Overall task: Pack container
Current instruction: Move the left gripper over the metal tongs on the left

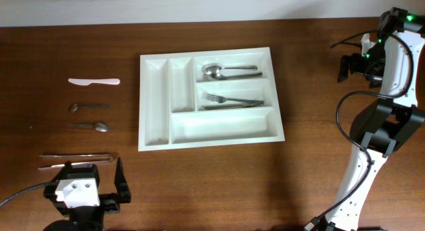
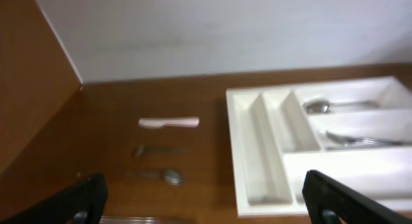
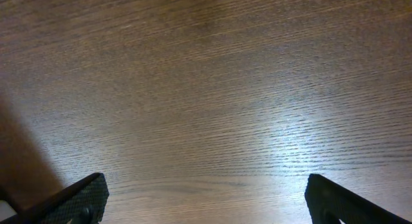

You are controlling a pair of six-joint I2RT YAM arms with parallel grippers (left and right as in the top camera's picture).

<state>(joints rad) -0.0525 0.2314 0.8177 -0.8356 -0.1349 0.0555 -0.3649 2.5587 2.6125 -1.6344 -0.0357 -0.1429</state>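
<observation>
1. The container (image 1: pixel 222 125), a white rectangular cutlery tray, lies flat mid-tabletop (image 1: pixel 312 32). It has two narrow slots on its left and three long ones on its right.
2. Spoons (image 1: pixel 226 71) lie in the top long slot and forks (image 1: pixel 231 99) in the middle one.
3. Well to its left, in a column, are a white knife (image 1: pixel 94 81), a dark spoon (image 1: pixel 86 107), a silver spoon (image 1: pixel 94 126) and a long thin utensil (image 1: pixel 76 156).
4. The left end effector (image 2: pixel 203 208) is spread wide and grips nothing.
5. The right end effector (image 3: pixel 203 205) is also spread and grips nothing, over bare wood.
</observation>
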